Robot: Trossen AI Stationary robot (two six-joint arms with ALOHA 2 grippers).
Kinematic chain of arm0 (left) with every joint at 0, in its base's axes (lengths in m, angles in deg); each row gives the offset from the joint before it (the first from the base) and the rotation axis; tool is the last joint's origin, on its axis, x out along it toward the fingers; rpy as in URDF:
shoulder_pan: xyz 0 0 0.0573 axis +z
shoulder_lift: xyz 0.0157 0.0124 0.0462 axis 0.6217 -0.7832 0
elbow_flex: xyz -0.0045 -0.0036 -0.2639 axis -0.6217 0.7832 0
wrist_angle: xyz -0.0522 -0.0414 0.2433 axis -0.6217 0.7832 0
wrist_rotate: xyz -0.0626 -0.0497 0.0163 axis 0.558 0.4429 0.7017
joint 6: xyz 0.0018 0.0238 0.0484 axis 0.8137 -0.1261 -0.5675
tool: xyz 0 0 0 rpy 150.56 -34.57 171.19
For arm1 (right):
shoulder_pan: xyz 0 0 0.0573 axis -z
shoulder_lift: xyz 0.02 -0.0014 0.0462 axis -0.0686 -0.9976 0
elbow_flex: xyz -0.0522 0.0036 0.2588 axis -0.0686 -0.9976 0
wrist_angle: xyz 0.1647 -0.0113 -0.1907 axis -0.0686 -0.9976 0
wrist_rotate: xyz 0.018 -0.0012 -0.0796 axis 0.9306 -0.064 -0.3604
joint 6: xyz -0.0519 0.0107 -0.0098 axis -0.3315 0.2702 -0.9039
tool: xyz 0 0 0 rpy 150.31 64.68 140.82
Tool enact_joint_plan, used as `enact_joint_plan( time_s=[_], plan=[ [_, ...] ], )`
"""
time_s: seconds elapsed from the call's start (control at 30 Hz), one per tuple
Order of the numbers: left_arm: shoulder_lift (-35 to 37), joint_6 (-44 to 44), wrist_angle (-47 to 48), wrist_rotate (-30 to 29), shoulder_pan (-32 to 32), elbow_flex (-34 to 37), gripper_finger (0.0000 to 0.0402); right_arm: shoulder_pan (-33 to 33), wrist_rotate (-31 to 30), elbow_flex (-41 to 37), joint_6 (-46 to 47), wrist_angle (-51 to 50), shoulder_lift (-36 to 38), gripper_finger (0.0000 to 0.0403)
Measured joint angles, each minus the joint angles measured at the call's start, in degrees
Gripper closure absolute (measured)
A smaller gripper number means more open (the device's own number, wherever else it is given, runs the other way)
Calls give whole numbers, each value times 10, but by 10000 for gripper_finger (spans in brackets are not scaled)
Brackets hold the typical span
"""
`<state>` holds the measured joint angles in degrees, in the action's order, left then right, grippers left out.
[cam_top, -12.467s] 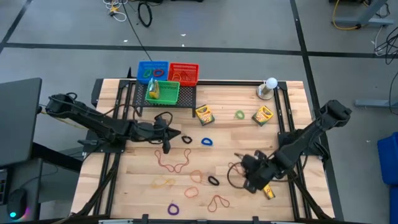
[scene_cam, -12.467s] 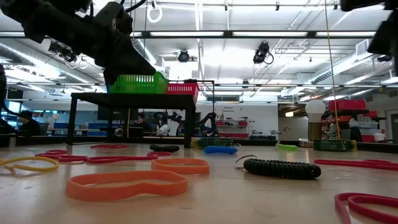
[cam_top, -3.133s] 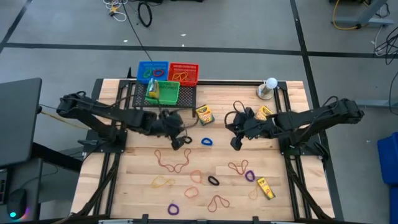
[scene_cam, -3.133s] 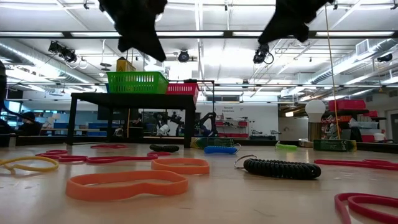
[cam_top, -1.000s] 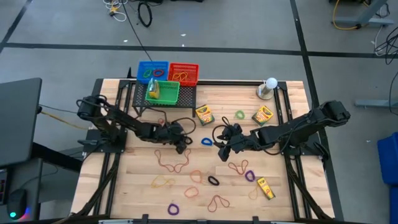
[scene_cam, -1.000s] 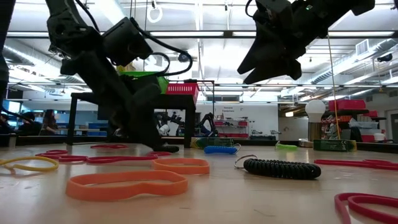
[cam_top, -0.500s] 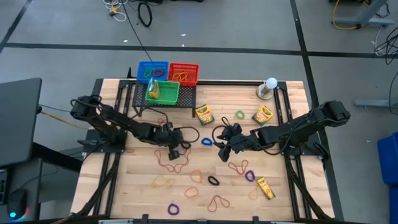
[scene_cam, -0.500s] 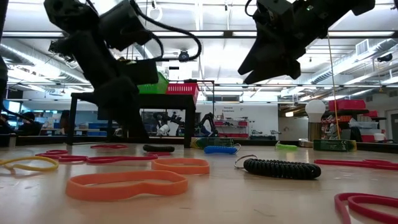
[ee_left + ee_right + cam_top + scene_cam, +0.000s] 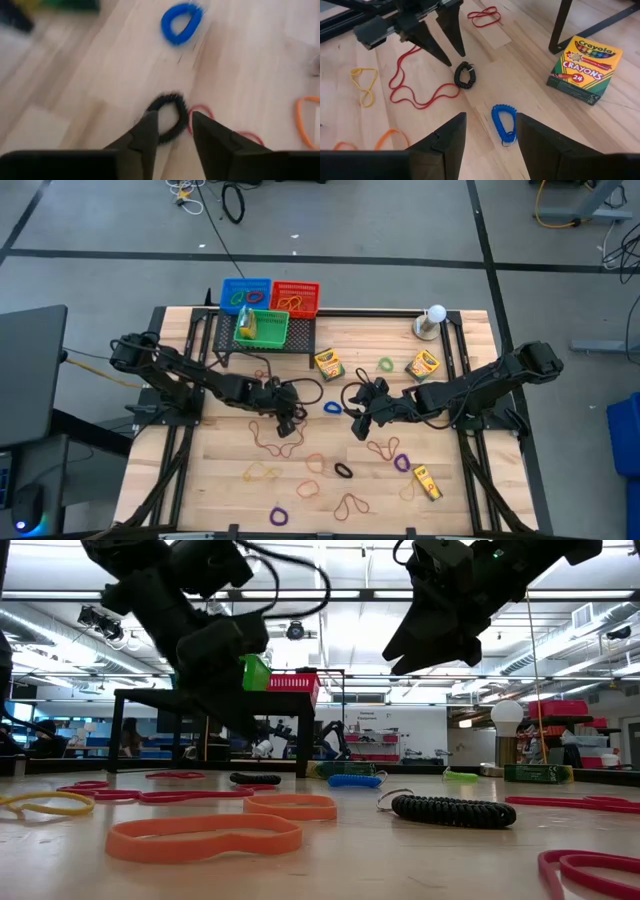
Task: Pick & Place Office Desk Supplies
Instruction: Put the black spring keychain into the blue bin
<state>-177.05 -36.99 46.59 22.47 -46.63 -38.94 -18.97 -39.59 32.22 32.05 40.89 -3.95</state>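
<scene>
A black coil band (image 9: 465, 75) lies flat on the wooden table, with a blue coil band (image 9: 504, 124) near it. My left gripper (image 9: 454, 57) hangs open just above the black band (image 9: 169, 119), its fingers pointing down at a slant and touching nothing. My right gripper (image 9: 490, 117) is open and empty, raised over the table's middle (image 9: 357, 423), a little to the right of the blue band (image 9: 332, 408). A crayon box (image 9: 585, 62) lies flat beyond the blue band. More thin bands, red (image 9: 420, 92), yellow (image 9: 362, 85) and orange, lie loose on the boards.
A black rack at the far left carries green (image 9: 262, 328), blue (image 9: 245, 292) and red (image 9: 295, 298) baskets. A white ball on a round base (image 9: 434, 320) stands far right. Crayon boxes (image 9: 328, 364) (image 9: 423, 364) (image 9: 427, 482) and several bands (image 9: 280, 442) dot the table.
My left gripper has lowered toward the table beside the black coil band and has rolled about its own axis. The black band stays on the boards. My right gripper has moved across the table and risen a little.
</scene>
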Motion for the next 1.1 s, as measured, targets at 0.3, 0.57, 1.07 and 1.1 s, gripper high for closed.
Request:
enact_joint_plan(
  time_s=[0.3, 0.57, 1.07, 1.1],
  plan=[
    [-38, -168, -12, 58, 41, -19, 232, 15, 3, 0, -10, 3, 0, 222],
    [-79, -260, -12, 68, 49, -39, 247, 15, 5, 0, -13, 3, 0, 222],
    [-132, -278, 1, 90, 48, -83, 342, 15, 7, 0, -29, 3, 0, 222],
    [-132, -277, 1, 90, 48, -86, 356, 15, 7, 0, -28, 3, 0, 222]
  ],
)
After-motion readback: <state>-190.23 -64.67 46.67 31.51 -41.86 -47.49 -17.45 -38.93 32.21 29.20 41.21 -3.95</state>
